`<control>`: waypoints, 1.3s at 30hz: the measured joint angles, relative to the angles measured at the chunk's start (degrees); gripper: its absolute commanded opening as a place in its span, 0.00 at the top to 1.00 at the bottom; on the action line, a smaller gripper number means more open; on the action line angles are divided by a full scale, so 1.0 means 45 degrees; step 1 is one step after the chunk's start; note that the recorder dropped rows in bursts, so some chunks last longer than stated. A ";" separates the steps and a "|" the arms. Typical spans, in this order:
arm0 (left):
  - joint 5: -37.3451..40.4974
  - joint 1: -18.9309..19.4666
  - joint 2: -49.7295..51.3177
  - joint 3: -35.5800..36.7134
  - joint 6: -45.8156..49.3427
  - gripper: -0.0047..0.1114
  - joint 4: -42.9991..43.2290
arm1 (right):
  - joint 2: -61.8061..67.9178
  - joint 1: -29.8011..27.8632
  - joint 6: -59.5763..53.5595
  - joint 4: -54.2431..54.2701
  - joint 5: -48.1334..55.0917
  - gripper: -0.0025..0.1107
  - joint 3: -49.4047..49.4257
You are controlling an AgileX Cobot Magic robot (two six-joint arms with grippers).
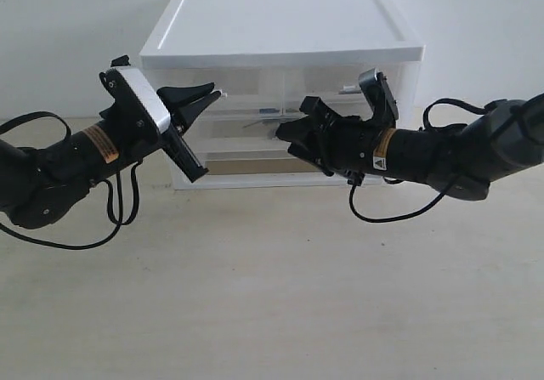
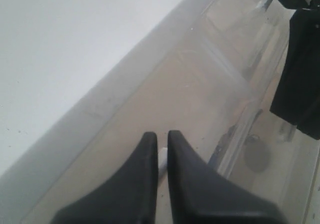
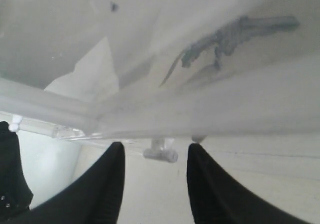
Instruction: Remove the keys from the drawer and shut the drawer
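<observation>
Starting at the left, we see the left gripper (image 1: 214,96) held out level from its dark arm toward the upper left part of the white cabinet (image 1: 280,23), which stands at the back of the pale table (image 1: 272,295). Its fingers are drawn close together, and in the left wrist view a small white tab (image 2: 161,161) fills the narrow gap between them, so we read them as pinching that tab.

Moving toward the middle, the drawer (image 1: 238,133) is the wide translucent one running across the cabinet below the two upper half-width drawers. We cannot tell whether it is pulled out at all. The keys (image 1: 265,113) lie inside it, a little left of centre, and show through the plastic as a faint grey and blue shape. The right wrist view shows them more plainly as a grey-blue smear behind the drawer wall (image 3: 235,33). In the left wrist view a dark oval fob (image 2: 256,156) shows dimly through the clear plastic.

At the right, the right gripper (image 1: 287,138) reaches in from its arm to the middle of the drawer front. Its fingers are spread apart, and the drawer's small white handle (image 3: 161,154) sits between them, touching neither.
</observation>
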 measured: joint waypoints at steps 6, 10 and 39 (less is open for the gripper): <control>0.0000 0.0000 0.0000 0.0000 0.0000 0.92 0.0000 | 0.0294 0.0051 -0.0151 -0.0013 -0.0553 0.65 -0.0279; 0.0000 0.0000 0.0000 0.0000 0.0000 0.92 0.0000 | 0.0352 0.0079 -0.0358 -0.0043 -0.0573 0.86 -0.0354; -0.0048 0.0000 0.0000 -0.0048 -0.0434 0.92 0.0247 | -0.1402 0.0105 -0.3195 -0.0520 -0.0474 0.98 0.2826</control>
